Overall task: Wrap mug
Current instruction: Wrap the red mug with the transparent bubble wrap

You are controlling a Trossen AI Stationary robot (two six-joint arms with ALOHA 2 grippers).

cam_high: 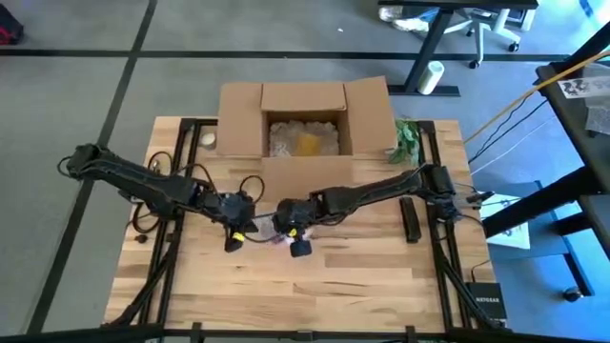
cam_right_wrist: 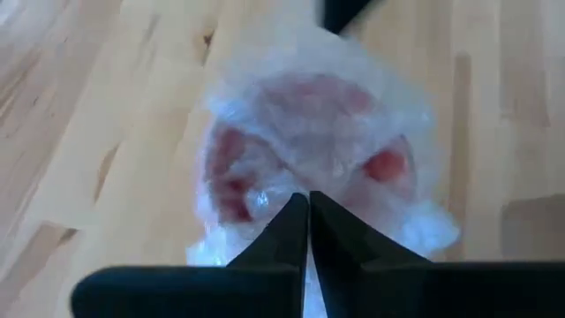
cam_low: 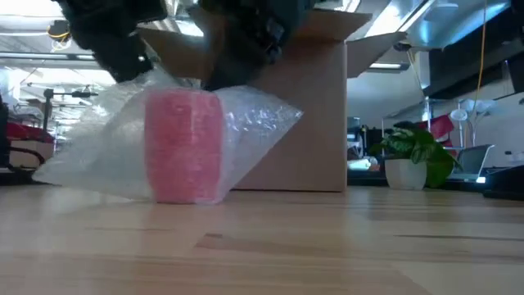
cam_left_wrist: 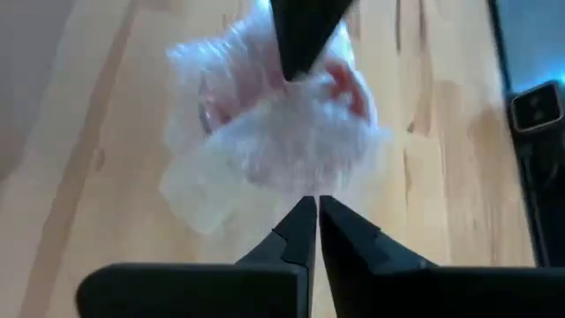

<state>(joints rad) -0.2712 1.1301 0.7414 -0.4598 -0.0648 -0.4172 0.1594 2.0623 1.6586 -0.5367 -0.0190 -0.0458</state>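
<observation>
Overhead, table-level, two close wrist views

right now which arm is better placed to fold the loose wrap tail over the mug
Probably the left. The left claw is shut but empty above the bubble wrap on the side where the long loose tail spreads out. The right claw, pinching wrap, sits over the pink mug and can steady it.

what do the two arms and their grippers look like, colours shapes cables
Both arms are dark, nearly black, built of slim jointed segments. Loose black cables loop beside the left arm and the right arm. The left gripper and right gripper each have two matte black fingers that taper from a broad block to narrow points. Small yellow markings show near the grippers.
</observation>
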